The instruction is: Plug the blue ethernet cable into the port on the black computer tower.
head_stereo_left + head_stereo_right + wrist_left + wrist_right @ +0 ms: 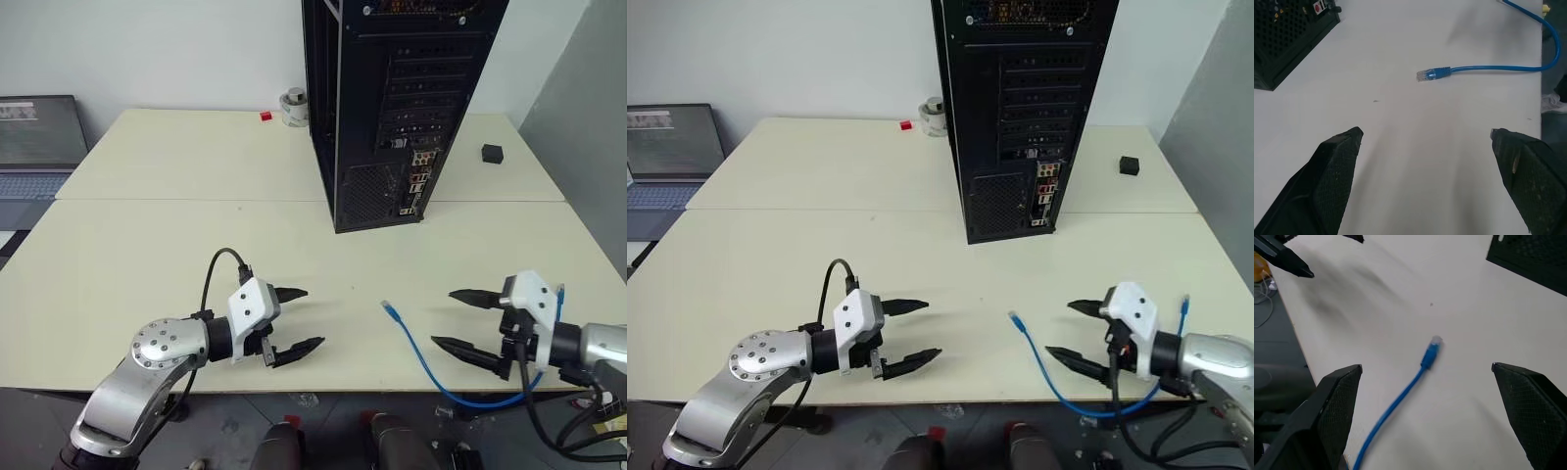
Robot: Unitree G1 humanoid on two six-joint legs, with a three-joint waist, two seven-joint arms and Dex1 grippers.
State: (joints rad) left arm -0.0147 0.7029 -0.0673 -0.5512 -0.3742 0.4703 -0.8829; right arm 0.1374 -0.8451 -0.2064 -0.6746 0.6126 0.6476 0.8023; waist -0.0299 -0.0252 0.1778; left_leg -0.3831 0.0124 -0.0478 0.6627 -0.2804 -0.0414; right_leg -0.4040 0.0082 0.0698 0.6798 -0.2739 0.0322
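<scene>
The right gripper (468, 320), two tapered black fingers on a white wrist block, stands spread wide with nothing between them, and the left gripper (297, 319), of the same build, is equally wide and empty; this looks like a ready stance ahead of a pick, since the long thin bright-blue ethernet cable (416, 354) lies loose on the pale cream table (147, 255) between them. Both arms reach in low from the near edge, forearms roughly level, fingers angled slightly downward and turned toward each other, hovering above the tabletop without touching it. The cable's small clear-bluish plug (388, 308) rests flat on the surface, nearer the right gripper than the left, and the cord runs back off the near edge and loops up beside the right wrist. Well beyond stands the tall black metal computer tower (392, 108), upright, its slotted rear face toward the robot. The port sits in the coloured connector cluster (419, 181) low on that face, though I cannot single it out. At far left rests an open grey laptop (37, 147).
</scene>
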